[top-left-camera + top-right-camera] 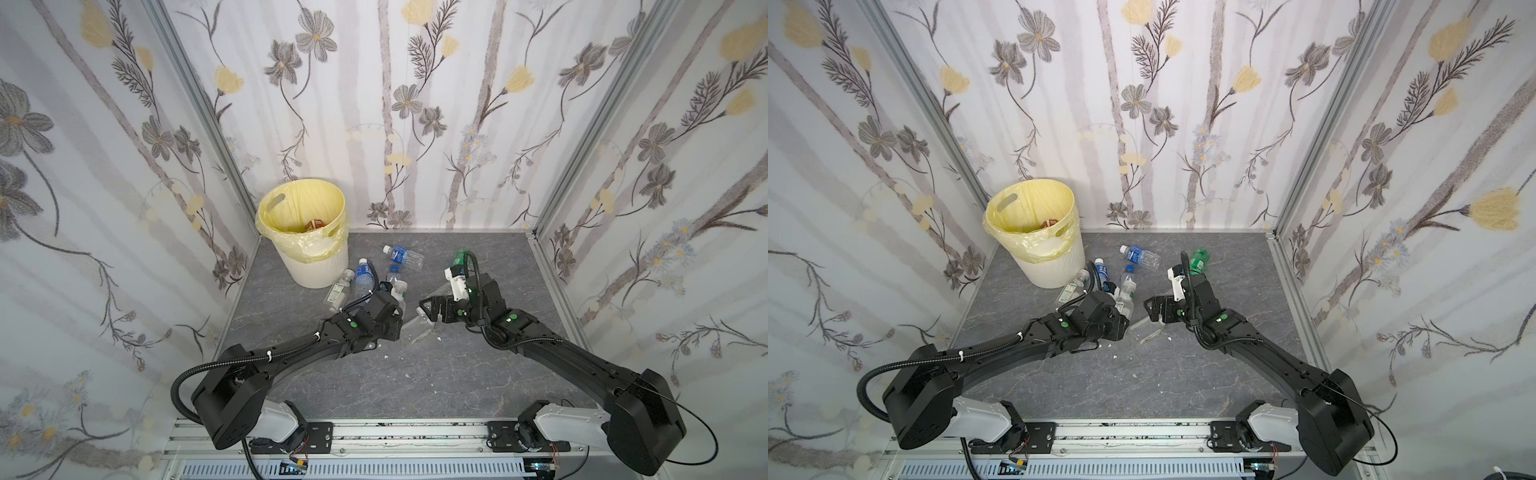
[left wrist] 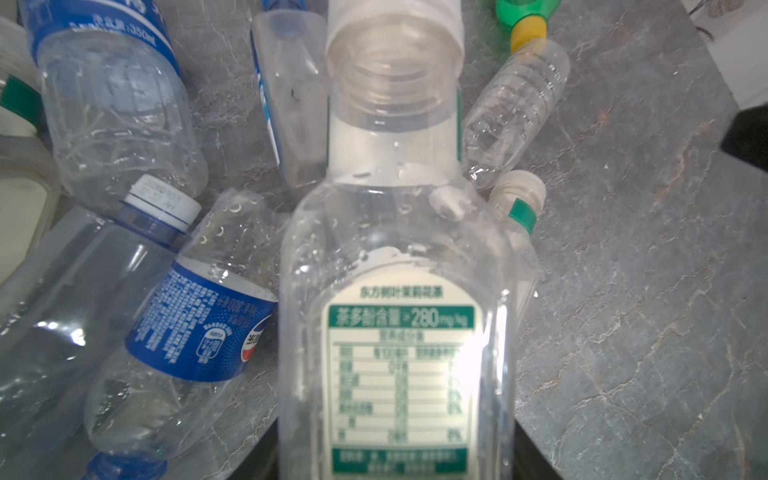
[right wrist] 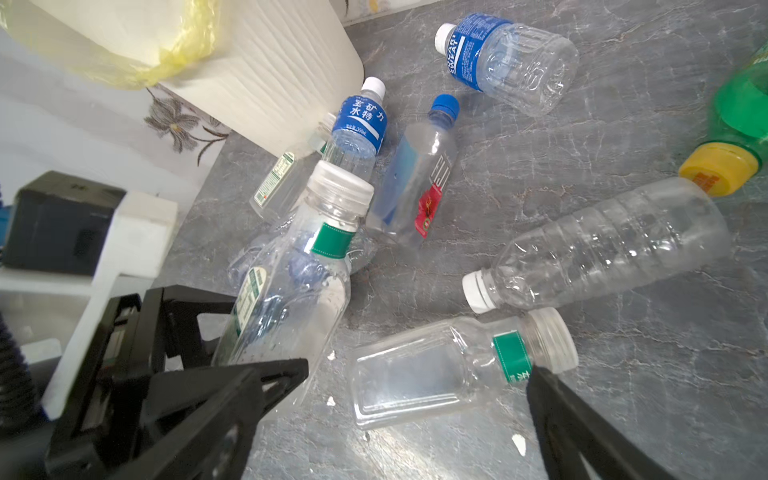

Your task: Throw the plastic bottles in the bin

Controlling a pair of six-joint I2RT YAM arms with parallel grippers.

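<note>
Right of the round cream ribbed plastic bin (image 1: 316, 270), left gripper (image 2: 397, 440) pinches 1 clear square green-labelled plastic bottle (image 2: 395, 249) low down, right gripper (image 3: 419, 370) gaping beside; thin slick walls may buckle, dropping it short of the tall rim.

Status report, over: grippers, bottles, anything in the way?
Left gripper: jaws shut on jasmine tea bottle. Right gripper: jaws open over flat clear bottle. Blue-label bottle lies between tea bottle and bin.

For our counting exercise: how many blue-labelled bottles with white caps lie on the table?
2. A lone bottle lies at the back, apart from the rest; a second bottle lies by the bin, among other bottles. More may be hidden.
</note>
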